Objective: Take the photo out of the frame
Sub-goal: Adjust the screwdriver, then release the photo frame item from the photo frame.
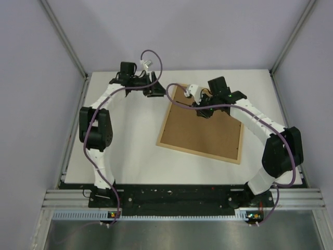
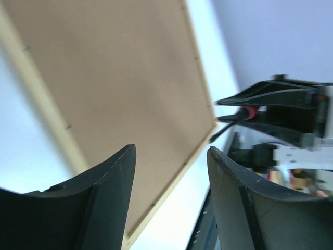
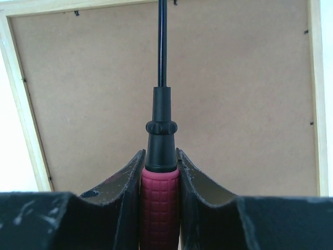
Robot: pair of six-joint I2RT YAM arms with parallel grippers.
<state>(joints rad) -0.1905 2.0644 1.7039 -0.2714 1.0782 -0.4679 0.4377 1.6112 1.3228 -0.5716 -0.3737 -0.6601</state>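
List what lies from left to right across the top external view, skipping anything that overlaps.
From the left: left arm's elbow → left claw → frame, lying back side up → right arm's elbow.

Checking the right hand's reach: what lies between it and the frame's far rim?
A screwdriver, gripped in the right hand, runs over the backing board toward the frame rim; right wrist view.
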